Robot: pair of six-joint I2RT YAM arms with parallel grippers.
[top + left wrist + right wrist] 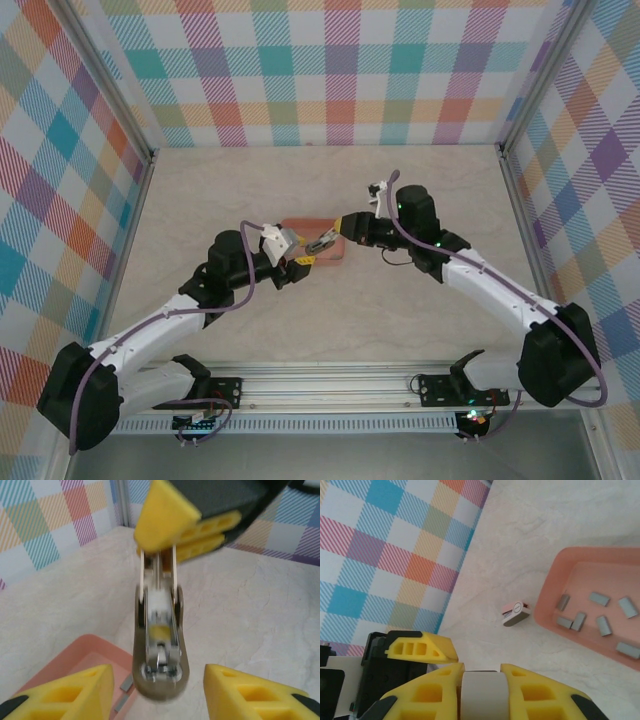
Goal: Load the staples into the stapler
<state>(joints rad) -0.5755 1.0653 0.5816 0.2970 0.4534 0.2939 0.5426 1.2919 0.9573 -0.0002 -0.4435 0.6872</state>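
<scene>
Within right gripper (pixel 344 228), stapler (pixel 322 241) lengthwise toward left gripper (pixel 299 252).

Top looks down, far; wrists close, sharing tray (pixel 600 580).

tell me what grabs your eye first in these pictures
The olive-grey metal stapler, its staple channel exposed, hangs centre-scene clamped in the right gripper, its nose between the spread yellow fingers of the left gripper. Just beside it sits the salmon-pink rectangular tray holding several tiny dark grey staple strips, with a small pink-and-grey block lying just outside the tray.
</scene>
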